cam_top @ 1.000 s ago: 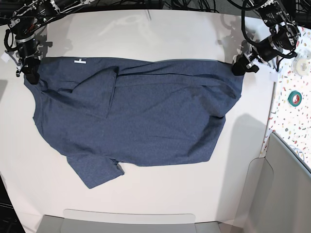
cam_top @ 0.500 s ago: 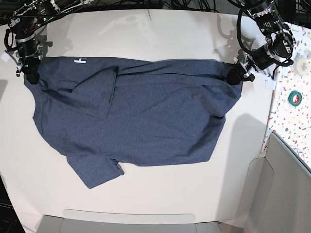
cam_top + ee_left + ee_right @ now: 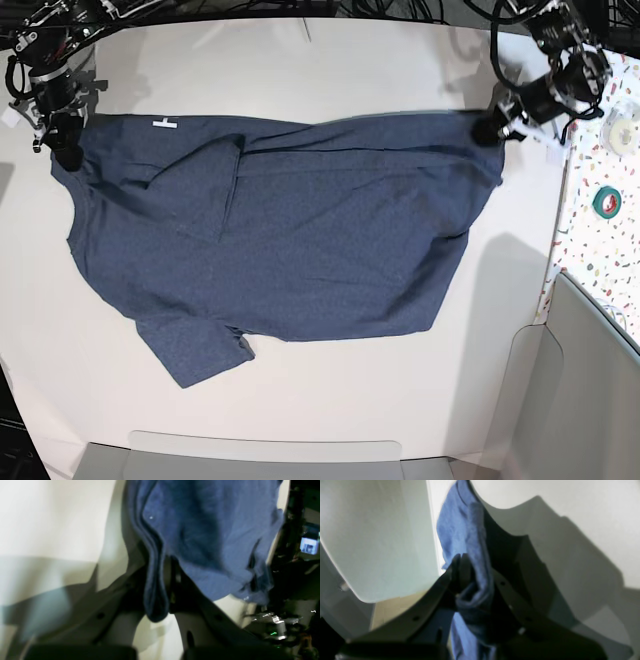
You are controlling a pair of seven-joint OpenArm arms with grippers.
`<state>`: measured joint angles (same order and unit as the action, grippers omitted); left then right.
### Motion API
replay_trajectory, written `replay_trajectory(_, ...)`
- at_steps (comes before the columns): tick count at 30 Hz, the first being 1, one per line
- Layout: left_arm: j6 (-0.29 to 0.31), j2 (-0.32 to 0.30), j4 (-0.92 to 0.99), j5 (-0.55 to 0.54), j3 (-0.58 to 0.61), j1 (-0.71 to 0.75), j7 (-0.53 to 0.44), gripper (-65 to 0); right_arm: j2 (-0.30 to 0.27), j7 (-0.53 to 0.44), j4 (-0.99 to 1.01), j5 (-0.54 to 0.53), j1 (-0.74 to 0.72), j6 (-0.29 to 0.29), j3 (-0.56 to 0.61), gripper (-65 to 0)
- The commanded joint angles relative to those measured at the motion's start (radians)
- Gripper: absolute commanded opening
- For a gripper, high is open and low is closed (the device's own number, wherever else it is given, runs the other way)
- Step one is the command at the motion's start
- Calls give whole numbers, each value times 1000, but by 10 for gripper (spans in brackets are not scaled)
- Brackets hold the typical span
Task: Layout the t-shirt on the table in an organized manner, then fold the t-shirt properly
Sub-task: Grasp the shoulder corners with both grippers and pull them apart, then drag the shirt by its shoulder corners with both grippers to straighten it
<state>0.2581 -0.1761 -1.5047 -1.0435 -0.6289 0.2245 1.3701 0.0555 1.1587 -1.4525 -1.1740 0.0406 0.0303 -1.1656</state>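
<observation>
Change: left gripper (image 3: 490, 130) still pinches the shirt's far corner; that edge looks about the same.
Shirt: dark heathered navy-blue short-sleeved cotton t-shirt (image 3: 300, 240), lying rumpled on the plain white matte tabletop (image 3: 300, 400), one sleeve folded over, small white tag at the far edge.
Count: one shirt, two grippers.
Right gripper (image 3: 65, 150): clamped on the opposite far corner.
Position: shirt stretched between both grippers.

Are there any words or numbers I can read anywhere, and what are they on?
None can be read.
Small white tag on the dark navy-blue cotton t-shirt: too small to read.
Little glowing screen in the left wrist view: too blurred to read.
</observation>
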Motion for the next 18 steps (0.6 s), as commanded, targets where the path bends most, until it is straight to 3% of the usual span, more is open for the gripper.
replay_trajectory(1,-4,-12,-38,39,-4,13,26,-650,11,17,-1,138,63,-63,-14,-650)
replay_trajectory(7,-7,-12,-156,39,-6,80,26,-650,-58,14,-70,85,138,-65,-15,-650)
replay_trajectory(18,-7,-3,-314,38,-107,149,26,-650,-73,14,-69,-37,270,-65,-15,-650)
